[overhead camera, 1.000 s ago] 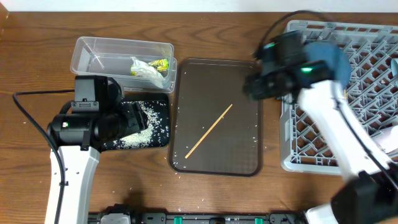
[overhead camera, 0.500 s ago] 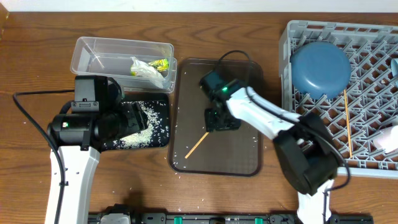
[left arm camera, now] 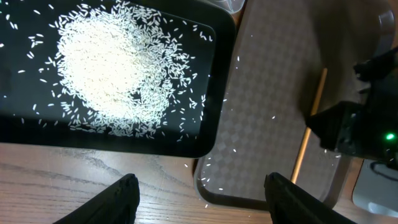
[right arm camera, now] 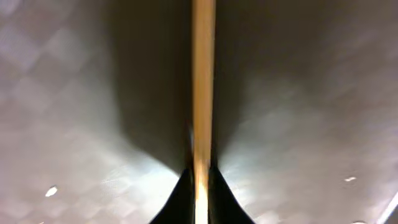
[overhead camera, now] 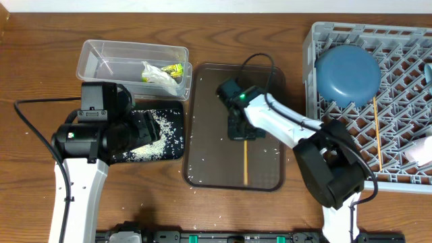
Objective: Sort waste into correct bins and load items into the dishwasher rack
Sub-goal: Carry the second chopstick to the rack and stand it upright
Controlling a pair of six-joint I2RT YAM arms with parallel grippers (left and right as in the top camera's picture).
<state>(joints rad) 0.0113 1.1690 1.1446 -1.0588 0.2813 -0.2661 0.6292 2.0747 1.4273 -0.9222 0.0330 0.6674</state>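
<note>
My right gripper (overhead camera: 241, 133) is down on the brown serving tray (overhead camera: 206, 101), shut on the middle of a wooden chopstick (overhead camera: 244, 162) that points toward the table's front edge. The right wrist view shows that chopstick (right arm camera: 202, 74) pinched between the closed fingertips (right arm camera: 214, 196). A second chopstick (overhead camera: 376, 131) lies in the grey dishwasher rack (overhead camera: 324, 145) beside the upturned blue dish (overhead camera: 347, 73). The clear tub (overhead camera: 101, 57) holds the yellow-green wrapper (overhead camera: 173, 69) and the white tissue (overhead camera: 158, 79). Rice (left arm camera: 112, 68) is heaped in the black tray (left arm camera: 211, 87). My left gripper (left arm camera: 202, 202) hangs open over that tray's near edge.
Stray rice grains dot the brown tray (left arm camera: 273, 74) and the wood near its front corner. A pale item (overhead camera: 422, 152) shows at the rack's right edge. My right arm (overhead camera: 290, 128) stretches across the brown tray from the front right.
My right arm swung from the rack to the brown tray and its jaws closed on the chopstick. The chopstick turned from slanted to straight. The left arm stayed still.
</note>
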